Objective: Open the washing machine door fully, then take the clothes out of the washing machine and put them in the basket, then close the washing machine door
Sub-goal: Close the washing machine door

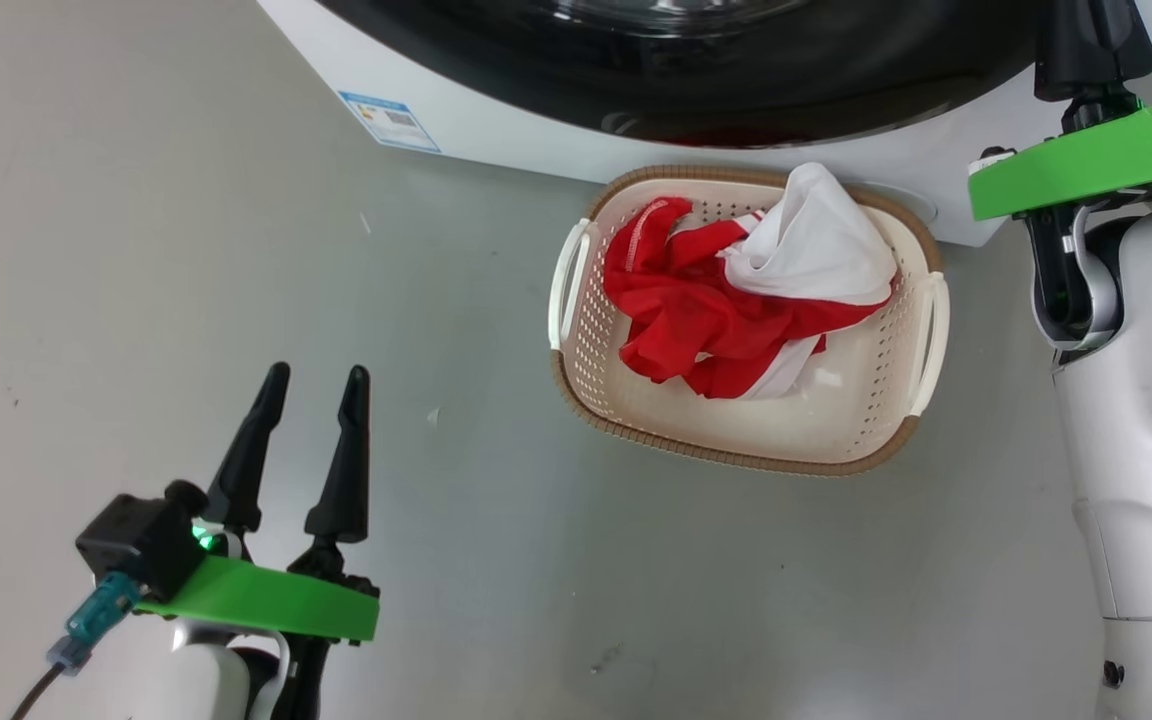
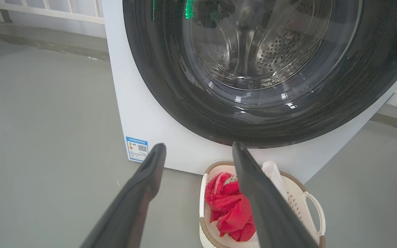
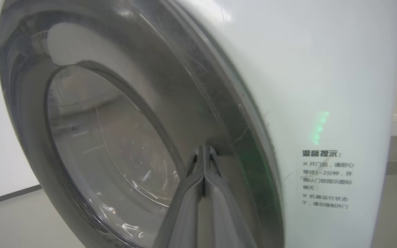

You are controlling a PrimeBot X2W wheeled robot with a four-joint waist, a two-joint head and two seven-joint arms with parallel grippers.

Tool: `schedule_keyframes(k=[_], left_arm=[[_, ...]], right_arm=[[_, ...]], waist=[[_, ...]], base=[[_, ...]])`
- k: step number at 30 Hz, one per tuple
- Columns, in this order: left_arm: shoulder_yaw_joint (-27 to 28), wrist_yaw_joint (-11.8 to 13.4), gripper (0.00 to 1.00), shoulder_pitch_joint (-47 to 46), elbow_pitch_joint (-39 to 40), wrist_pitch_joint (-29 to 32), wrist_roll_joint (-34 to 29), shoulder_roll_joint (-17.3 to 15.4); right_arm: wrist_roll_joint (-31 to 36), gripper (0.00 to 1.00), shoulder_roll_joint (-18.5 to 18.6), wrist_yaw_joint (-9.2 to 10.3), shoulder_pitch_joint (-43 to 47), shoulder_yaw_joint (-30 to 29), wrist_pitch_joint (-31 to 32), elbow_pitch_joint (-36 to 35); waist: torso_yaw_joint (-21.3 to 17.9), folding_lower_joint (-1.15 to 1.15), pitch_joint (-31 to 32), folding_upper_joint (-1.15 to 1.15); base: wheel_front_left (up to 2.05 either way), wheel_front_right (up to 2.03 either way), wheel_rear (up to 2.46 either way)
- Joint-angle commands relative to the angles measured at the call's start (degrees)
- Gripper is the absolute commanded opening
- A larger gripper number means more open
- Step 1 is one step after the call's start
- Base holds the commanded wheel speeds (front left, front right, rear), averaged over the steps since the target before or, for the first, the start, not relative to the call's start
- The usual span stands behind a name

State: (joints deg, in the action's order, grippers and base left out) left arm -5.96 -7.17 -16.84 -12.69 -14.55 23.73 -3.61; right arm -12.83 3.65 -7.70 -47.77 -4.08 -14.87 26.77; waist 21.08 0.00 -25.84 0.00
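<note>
The clothes (image 1: 706,310) lie in the basket (image 1: 726,452), in front of the washing machine (image 1: 496,140). The left claw (image 1: 319,372) is apart, well left of the basket. The right claw (image 3: 203,148) is squeezed together at the washing machine door (image 3: 109,144).

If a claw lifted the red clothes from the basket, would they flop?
Probably flop: the red clothes lie crumpled in folds in the basket. They look thin, so likely light. The white garment lying over them might drag along.
</note>
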Motion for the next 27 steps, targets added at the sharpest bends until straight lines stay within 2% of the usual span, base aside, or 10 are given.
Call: schedule_keyframes(k=[1,5,6,8,10,11,12,15,27], left_arm=[[1.8,-0.3,1.0,-0.4,1.0,-0.4,0.3,-1.7],[1.8,-0.3,1.0,0.4,0.5,-0.4,0.0,-2.2],[1.8,-0.3,1.0,0.7,0.4,-0.4,0.0,-2.4],[2.0,-0.3,1.0,1.2,0.2,-0.4,-0.1,-2.9],[2.3,-0.3,1.0,1.7,0.0,-0.4,-0.1,-3.4],[2.3,-0.3,1.0,1.7,0.0,-0.4,-0.1,-3.4],[2.4,-0.3,1.0,2.0,-0.1,-0.4,-0.1,-3.7],[2.9,-0.3,1.0,2.8,-0.3,-0.4,-0.4,-4.3],[4.1,-0.3,1.0,4.9,-1.3,-0.4,-0.9,-6.0]], right_arm=[[-0.5,0.0,-0.8,0.21,-0.2,1.9,-0.1,-1.4],[-0.9,0.0,-0.8,0.21,2.7,4.0,-0.1,-1.3],[-1.1,0.05,-0.8,0.21,3.5,4.6,-0.1,-1.4],[-1.6,0.25,-0.8,0.21,5.3,5.3,-0.1,-1.8],[-2.0,0.39,-0.8,0.21,7.2,6.1,-0.1,-2.1],[-2.0,0.39,-0.8,0.21,7.2,6.1,-0.1,-2.1],[-2.2,0.46,-0.8,0.21,8.1,6.4,-0.1,-2.2],[-2.6,1.0,-0.8,0.21,10.7,7.1,-0.1,-2.3],[-3.2,1.0,-0.8,0.21,19.1,7.6,-0.1,-3.1]], waist=[[-0.4,0.0,0.9,0.0],[-1.1,0.0,2.8,0.0],[-1.4,0.0,3.2,0.0],[-1.9,0.0,4.2,0.0],[-2.5,0.0,5.3,0.0],[-2.5,0.0,5.3,0.0],[-2.8,0.0,5.8,0.0],[-3.7,0.0,7.1,0.0],[-6.7,0.0,11.4,0.0]], base=[[0.0,0.0,0.0],[0.0,0.0,0.0],[0.0,0.0,0.0],[0.0,0.0,0.0],[0.0,0.0,0.0],[0.0,0.0,0.0],[0.0,0.0,0.0],[0.0,0.0,0.0],[0.0,0.0,0.0]])
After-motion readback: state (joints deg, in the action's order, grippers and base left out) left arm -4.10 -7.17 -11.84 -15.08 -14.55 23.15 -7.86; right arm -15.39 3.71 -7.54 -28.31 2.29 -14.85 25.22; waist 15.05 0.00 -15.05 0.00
